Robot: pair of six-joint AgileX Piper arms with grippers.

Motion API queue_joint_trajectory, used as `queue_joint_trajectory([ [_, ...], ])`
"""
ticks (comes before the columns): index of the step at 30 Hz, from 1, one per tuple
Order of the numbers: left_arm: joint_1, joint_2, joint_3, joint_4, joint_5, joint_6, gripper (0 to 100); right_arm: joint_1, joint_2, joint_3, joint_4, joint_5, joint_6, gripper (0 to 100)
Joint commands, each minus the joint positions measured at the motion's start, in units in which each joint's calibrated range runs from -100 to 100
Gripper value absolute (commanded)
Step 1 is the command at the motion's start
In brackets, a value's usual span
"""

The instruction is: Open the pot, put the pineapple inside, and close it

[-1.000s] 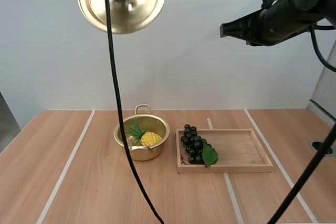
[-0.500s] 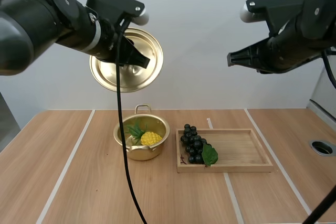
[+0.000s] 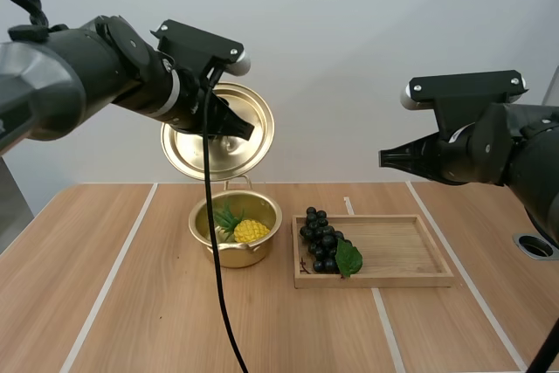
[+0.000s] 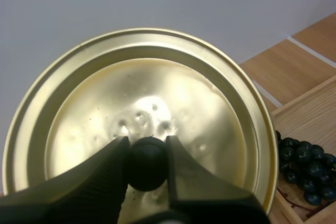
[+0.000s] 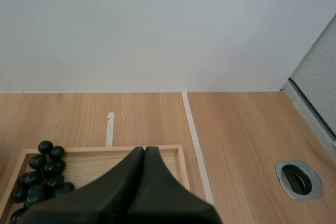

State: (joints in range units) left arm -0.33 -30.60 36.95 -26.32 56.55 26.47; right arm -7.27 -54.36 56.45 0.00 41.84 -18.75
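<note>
Two arms hang above a wooden table [image 3: 122, 303]. My left gripper [image 3: 238, 126] holds a gold lid [image 3: 199, 150] in the air, tilted, above the open pot [image 3: 234, 256] and apart from it. In the left wrist view its fingers [image 4: 105, 166] are clamped on the lid's black knob [image 4: 147, 163], one on each side, with the shiny round face of the lid behind them. The pot stands on the table, left of a wooden tray [image 3: 402, 255], near it but not touching; a loop handle shows at its far rim. The pineapple [image 3: 251, 231] lies inside the pot, its yellow body toward the tray side and its green leaves toward the left wall. A bunch of dark grapes [image 3: 320, 240] with a green leaf [image 3: 349, 259] lies at the left end of the tray. My right gripper [image 3: 385, 159] hangs in the air to the right of the lid, well apart from it, above the tray's side of the table. In the right wrist view its fingers [image 5: 131, 182] lie together as one dark wedge with nothing between them, over the tray, and the grapes sit beside them at the tray's end
</note>
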Motion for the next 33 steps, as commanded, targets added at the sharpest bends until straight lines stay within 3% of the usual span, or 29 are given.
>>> queue_joint_trajectory([
  [1, -0.02, 2.6, 0.3, -1.9, -2.1, 0.2, 0, -0.2, 0.6, 0.4, -0.8, -4.1, 0.3, 0],
  [13, -0.02, 12.0, 1.8, -2.0, -0.1, 1.7, 0, -0.2, 8.1, 0.5, -2.7, -6.9, 0.1, 0],
  [33, -0.10, 19.9, 3.1, -6.8, 0.5, 6.2, 0, -0.2, 8.6, 0.6, -1.6, -9.1, 0.1, 0],
])
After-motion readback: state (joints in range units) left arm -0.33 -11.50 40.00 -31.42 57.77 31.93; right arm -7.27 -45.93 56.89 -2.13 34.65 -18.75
